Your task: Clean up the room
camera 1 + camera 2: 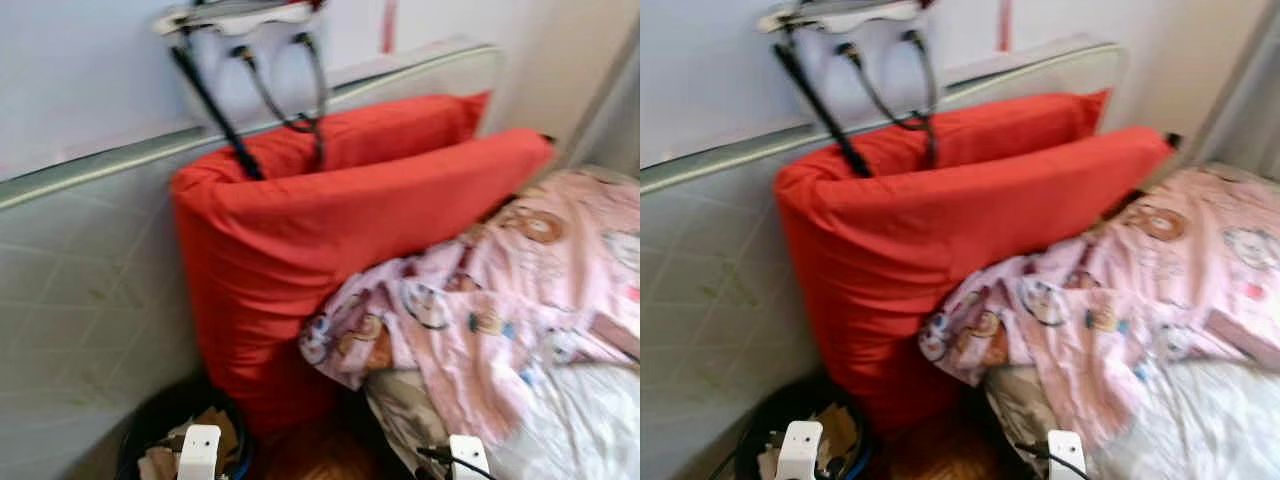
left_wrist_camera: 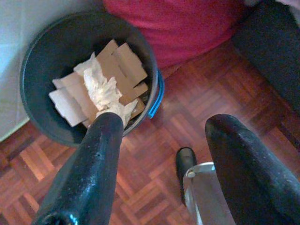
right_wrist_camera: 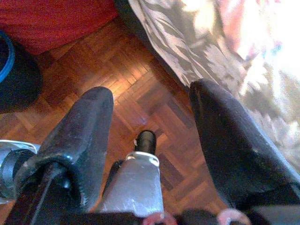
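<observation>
Bed (image 1: 590, 430) occupies the right side of the room; a pink cartoon-print blanket (image 1: 500, 300) lies rumpled across it, one corner spilling over the edge toward the floor. Judged not yet straightened. One large red folded cushion stands propped against the pale wall panel (image 1: 90, 290) at the head of the bed, tilted and reaching down to the parquet floor (image 2: 187, 117); it looks unplaced. Beside the cushion sits a dark waste bin (image 2: 37, 56) with a blue handle, holding cardboard scraps (image 2: 124, 63) and crumpled paper (image 2: 101, 86), so some litter appears already collected. Left gripper (image 2: 159, 154) hangs above the floor just beside the bin, fingers apart, nothing between them. Right gripper (image 3: 150, 117) hangs over bare parquet near the bed's edge, fingers likewise apart and empty. Estimate: rubbish step done or nearly; bedding remains.
</observation>
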You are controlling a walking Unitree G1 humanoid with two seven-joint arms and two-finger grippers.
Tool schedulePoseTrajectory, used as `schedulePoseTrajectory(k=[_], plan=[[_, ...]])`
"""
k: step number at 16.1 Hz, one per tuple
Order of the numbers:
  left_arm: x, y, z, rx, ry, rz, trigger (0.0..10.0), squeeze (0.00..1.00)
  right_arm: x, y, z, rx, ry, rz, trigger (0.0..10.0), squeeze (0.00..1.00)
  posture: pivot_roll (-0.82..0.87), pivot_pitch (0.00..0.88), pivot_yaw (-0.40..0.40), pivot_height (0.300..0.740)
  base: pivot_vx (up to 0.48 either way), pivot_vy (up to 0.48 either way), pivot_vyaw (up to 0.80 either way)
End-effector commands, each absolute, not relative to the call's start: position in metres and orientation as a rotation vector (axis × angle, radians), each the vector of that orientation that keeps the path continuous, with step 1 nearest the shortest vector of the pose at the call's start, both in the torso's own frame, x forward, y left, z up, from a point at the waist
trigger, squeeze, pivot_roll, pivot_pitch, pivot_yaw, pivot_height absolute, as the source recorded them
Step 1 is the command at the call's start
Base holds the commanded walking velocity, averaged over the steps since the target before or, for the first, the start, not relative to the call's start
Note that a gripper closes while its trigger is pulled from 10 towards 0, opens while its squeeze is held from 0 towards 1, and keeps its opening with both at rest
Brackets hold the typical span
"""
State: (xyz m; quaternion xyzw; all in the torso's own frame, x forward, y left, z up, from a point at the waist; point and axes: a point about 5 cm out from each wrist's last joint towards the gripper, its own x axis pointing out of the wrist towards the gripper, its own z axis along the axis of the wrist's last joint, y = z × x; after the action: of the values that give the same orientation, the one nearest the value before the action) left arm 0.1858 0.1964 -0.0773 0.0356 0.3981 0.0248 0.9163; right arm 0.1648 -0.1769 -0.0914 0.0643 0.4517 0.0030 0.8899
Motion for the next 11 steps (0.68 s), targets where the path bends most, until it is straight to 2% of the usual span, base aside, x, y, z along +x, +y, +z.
schedulePoseTrajectory(k=[1, 6, 11], plan=[[0.186, 0.197, -0.078, 0.075, 0.825, 0.044, 10.0, 0.0, 0.166, -0.18, -0.09, 0.142, 0.923, -0.005, 10.0, 0.0, 0.06, 0.0, -0.011, 0.74, 0.334, 0.0, 0.0], [0.187, 0.196, -0.077, 0.071, 0.815, 0.044, 10.0, 0.0, 0.167, -0.181, -0.09, 0.142, 0.924, -0.009, 10.0, 0.0, 0.06, 0.0, -0.012, 0.74, 0.337, 0.0, 0.0], [0.204, 0.197, -0.066, 0.026, 0.729, 0.063, 10.0, 0.0, 0.179, -0.161, -0.086, 0.161, 0.88, 0.013, 10.0, 0.0, 0.06, 0.0, -0.014, 0.74, 0.0, 0.0, 0.0]])
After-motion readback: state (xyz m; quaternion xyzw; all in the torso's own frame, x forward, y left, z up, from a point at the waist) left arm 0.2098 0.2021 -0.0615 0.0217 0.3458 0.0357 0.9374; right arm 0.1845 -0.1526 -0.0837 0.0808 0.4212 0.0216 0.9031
